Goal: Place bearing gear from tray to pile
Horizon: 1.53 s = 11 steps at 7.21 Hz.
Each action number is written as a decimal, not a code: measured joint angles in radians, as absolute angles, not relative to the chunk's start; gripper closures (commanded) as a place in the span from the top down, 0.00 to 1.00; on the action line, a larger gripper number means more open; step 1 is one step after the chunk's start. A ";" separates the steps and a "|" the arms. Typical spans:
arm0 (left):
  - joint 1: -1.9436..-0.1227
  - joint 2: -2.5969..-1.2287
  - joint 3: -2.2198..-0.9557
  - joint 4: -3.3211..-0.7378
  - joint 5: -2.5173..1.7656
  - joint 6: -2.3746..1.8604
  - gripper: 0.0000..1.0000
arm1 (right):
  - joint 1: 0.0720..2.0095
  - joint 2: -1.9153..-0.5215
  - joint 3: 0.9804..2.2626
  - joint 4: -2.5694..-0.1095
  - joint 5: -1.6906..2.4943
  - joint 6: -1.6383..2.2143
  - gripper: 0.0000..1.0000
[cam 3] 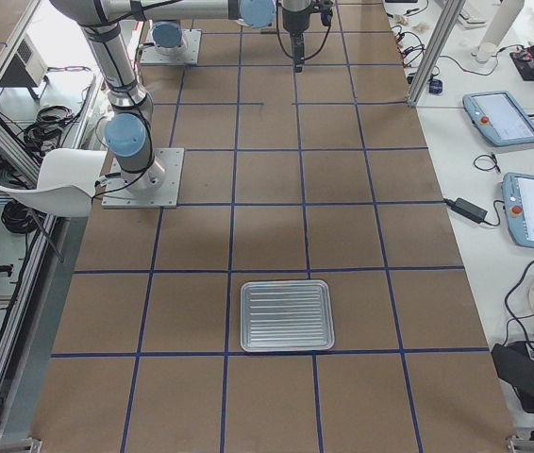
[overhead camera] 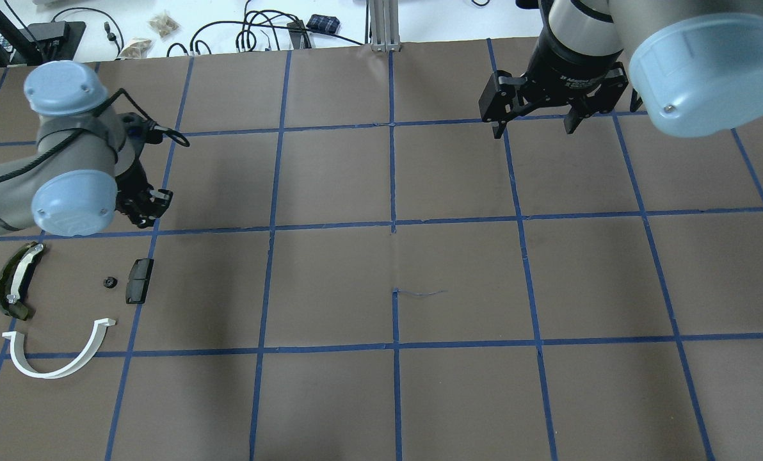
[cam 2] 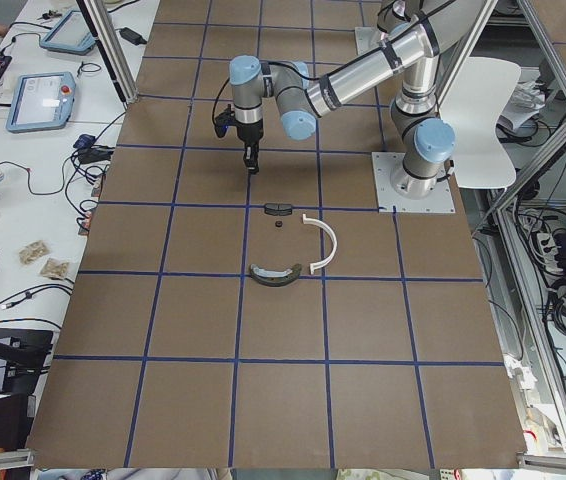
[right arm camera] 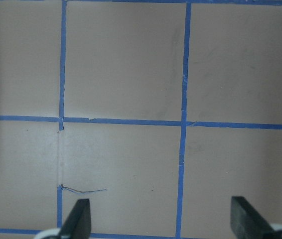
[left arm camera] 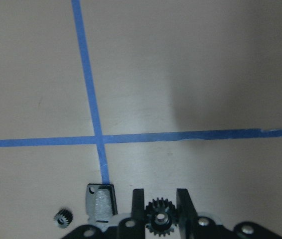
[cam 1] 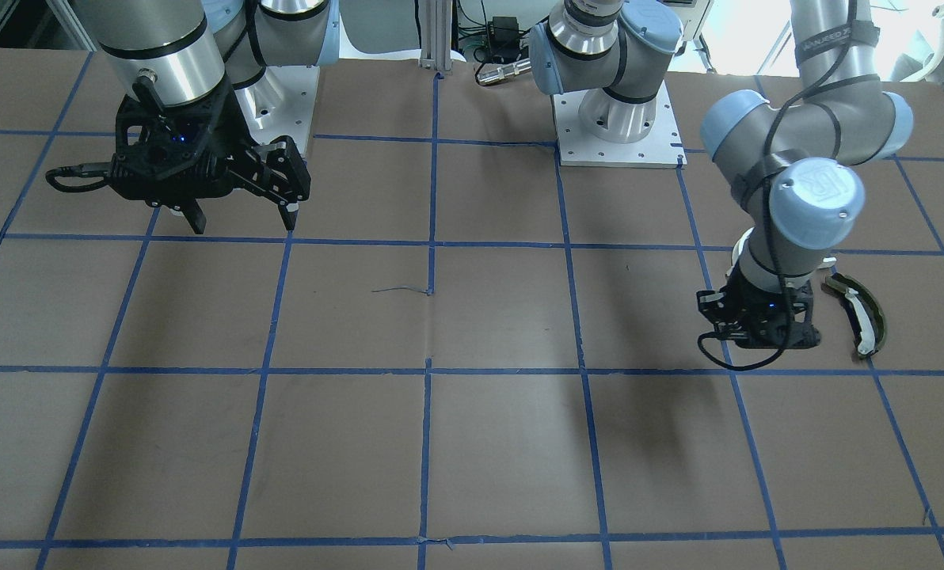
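Left pincer (left arm camera: 160, 194) around bearing gear (left arm camera: 159, 218), bore camera-ward

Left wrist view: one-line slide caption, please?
Left gripper holds the bearing gear between its fingers, near a black block and a small loose gear.

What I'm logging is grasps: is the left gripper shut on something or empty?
Shut on the bearing gear: the left wrist view shows it clamped between fingers of the left gripper.
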<state>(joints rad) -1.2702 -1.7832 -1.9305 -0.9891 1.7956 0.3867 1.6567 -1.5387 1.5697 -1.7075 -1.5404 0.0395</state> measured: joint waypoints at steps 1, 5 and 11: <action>-1.166 -1.783 -1.948 -0.987 1.776 0.481 0.00 | 1.657 -1.539 1.569 -1.708 -1.540 0.039 1.00; -0.893 -1.838 -1.992 -0.988 1.695 0.707 0.00 | 1.657 -1.539 1.572 -1.708 -1.540 0.040 1.00; -0.920 -1.927 -1.955 -0.987 1.601 0.678 0.03 | 1.657 -1.539 1.573 -1.708 -1.541 0.038 1.00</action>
